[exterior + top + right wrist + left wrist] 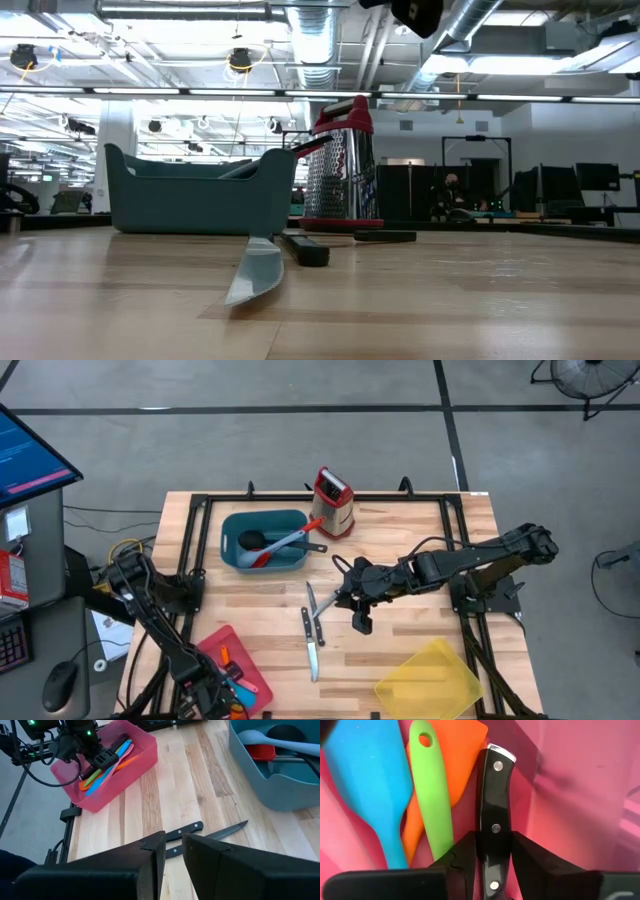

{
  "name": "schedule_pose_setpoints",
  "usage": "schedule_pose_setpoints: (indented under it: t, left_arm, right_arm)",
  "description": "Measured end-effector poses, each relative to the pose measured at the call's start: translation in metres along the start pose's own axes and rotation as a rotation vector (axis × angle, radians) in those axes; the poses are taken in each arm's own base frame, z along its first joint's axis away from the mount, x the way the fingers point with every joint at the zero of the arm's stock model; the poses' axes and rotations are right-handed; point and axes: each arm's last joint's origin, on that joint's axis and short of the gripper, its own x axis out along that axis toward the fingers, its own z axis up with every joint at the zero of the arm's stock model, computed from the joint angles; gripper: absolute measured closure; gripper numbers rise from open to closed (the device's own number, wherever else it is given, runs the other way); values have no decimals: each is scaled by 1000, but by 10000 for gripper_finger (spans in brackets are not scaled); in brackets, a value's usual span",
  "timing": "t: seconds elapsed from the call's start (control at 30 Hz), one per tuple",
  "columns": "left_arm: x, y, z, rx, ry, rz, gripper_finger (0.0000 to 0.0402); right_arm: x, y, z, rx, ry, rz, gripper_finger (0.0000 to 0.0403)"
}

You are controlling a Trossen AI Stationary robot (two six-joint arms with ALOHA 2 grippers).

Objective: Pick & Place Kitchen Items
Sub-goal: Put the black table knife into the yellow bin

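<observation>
L gripper jaws clamp black knife handle btwn fingers, in red tray

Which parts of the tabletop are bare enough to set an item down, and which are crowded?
Bare wood lies between the teal tray and red tray, and between the grater and the right arm. Crowded: mid-table, where two knives lie beside the right gripper.
</observation>
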Motion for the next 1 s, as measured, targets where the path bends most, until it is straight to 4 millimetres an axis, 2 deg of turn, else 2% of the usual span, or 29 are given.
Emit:
schedule_pose_setpoints:
  t: [0.23, 0.33, 0.57, 0.87, 1.0]
  left_arm:
    - [-21, 7, -2, -167, -63, 39, 353]
    - [-34, 9, -4, -197, -92, 64, 363]
    - [-48, 21, -8, -269, -92, 90, 399]
    - [-55, 36, -12, -320, -65, 134, 401]
    - [-59, 36, -12, -324, -72, 86, 399]
  right_arm:
    - [0, 0, 0, -1, 3, -1, 331]
    - [0, 0, 0, 0, 3, -1, 331]
    - [0, 0, 0, 0, -2, 1, 331]
    - [0, 0, 0, 3, -4, 1, 331]
    - [0, 0, 0, 6, -1, 1, 331]
